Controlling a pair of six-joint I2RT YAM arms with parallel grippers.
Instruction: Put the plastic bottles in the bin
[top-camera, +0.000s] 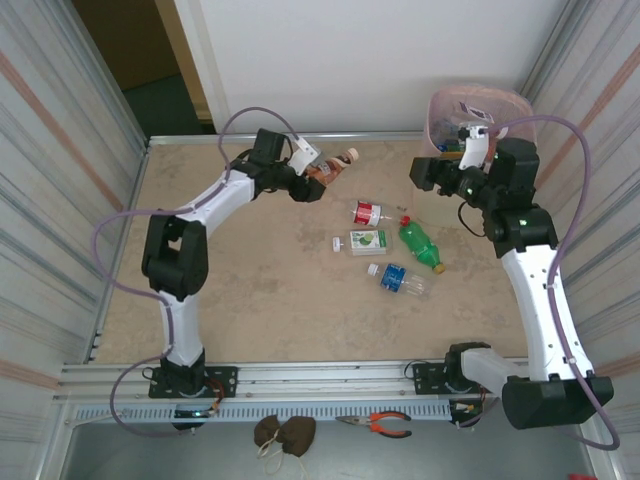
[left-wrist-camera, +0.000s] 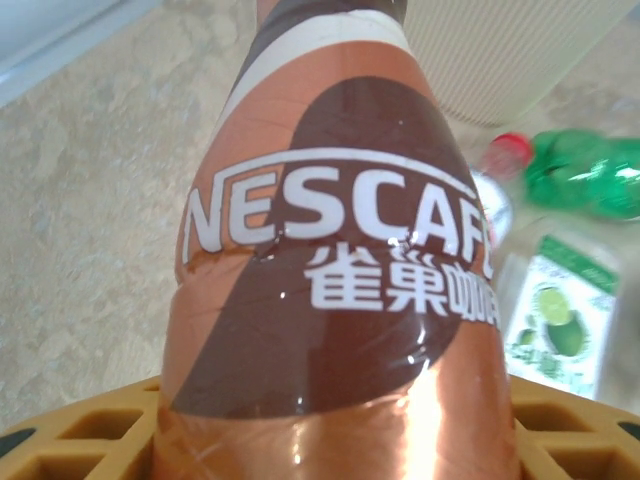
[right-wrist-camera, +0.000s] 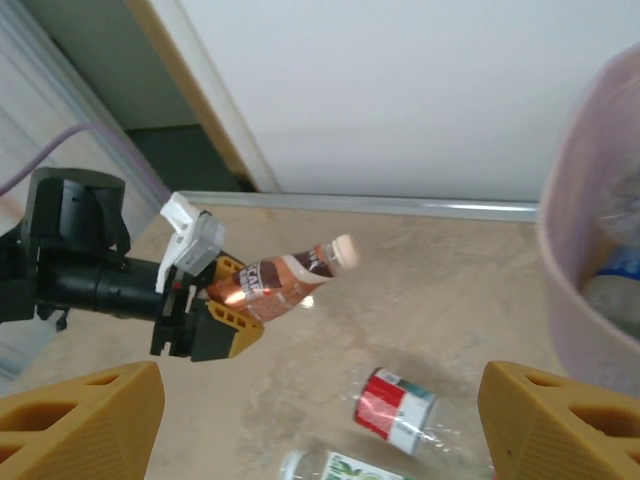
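In left jaws: brown Nescafé bottle, clamped at the lower body between yellow pads. Held tilted, pale cap up and pointing toward the bin side. Seen from above near the far edge of the desk, left of centre; looks clear of the surface from the right wrist camera.

Right jaws wide apart, nothing between the pads. Moving just beside the bin, on its desk side, facing across toward the left arm.

Bin in the far right corner, pink liner over the rim. Something blue-labelled inside, too blurred to name.

Lying loose on the desk, centre-right, close to the bin:
- red-label bottle, farthest back
- clear bottle with lime label, just in front of it
- green bottle, base end near the red-label one, just beside the lime one
- blue-label bottle, nearest the arm bases, close under the green one
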